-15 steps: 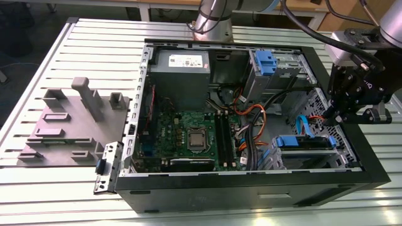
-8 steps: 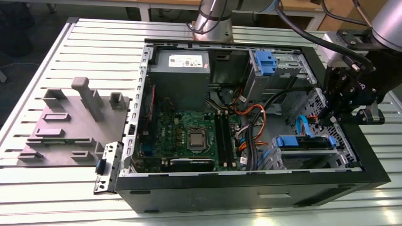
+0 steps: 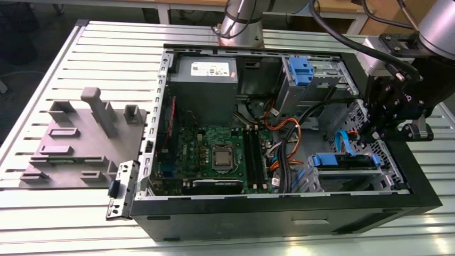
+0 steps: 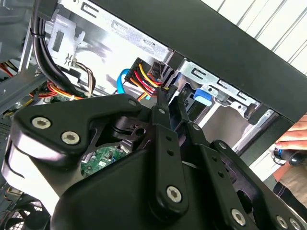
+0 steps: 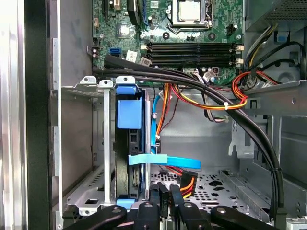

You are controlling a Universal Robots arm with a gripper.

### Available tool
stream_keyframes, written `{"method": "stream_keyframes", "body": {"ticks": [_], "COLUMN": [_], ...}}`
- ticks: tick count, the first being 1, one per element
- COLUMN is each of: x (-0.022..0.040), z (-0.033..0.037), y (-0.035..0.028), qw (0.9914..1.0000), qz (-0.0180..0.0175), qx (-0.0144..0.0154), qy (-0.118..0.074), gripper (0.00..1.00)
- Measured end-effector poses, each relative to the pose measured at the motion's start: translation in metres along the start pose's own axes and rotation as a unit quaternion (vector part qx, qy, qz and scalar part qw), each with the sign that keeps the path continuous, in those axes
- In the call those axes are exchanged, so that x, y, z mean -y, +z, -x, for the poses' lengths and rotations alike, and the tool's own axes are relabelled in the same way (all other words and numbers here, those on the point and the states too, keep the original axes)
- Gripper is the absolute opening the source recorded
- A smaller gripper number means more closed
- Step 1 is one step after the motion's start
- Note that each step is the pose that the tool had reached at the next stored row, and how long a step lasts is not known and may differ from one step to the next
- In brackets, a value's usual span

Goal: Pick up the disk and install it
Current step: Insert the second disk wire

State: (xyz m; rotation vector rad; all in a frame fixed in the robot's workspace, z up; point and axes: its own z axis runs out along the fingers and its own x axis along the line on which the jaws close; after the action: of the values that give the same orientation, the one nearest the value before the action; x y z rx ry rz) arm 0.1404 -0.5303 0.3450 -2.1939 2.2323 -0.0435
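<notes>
Tool [image 5: 165,199] low inside the open computer case [image 3: 284,216], fingers nearly together around nothing, hemmed by the drive cage [image 5: 103,158] wall and loose cables [image 5: 201,100]. Just ahead, the disk [image 5: 129,143] on edge in its blue carrier, seated in the cage, apart from the fingertips. Beyond, motherboard [image 5: 192,43]. Labels unreadable. Slatted desk [image 3: 106,64] around the case.

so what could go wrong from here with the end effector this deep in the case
1. The end effector sits right by the orange and red power wires and the flat blue cable; it could snag or tug them.
2. The disk stands in the metal drive cage in its blue carrier; a push off-axis might jam it.
3. A person's hand rests near the case, close to the arm.
</notes>
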Motion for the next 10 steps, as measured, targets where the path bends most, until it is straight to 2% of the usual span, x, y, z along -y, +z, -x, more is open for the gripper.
{"method": "stream_keyframes", "body": {"ticks": [2,3,10], "x": [0.0,0.0,0.0], "z": [0.0,0.0,0.0], "y": [0.0,0.0,0.0], "qw": [1.0,1.0,1.0], "qz": [0.0,0.0,0.0], "qx": [0.0,0.0,-0.0002], "qy": [0.0,0.0,0.0], "gripper": [0.22,0.16,0.16]}}
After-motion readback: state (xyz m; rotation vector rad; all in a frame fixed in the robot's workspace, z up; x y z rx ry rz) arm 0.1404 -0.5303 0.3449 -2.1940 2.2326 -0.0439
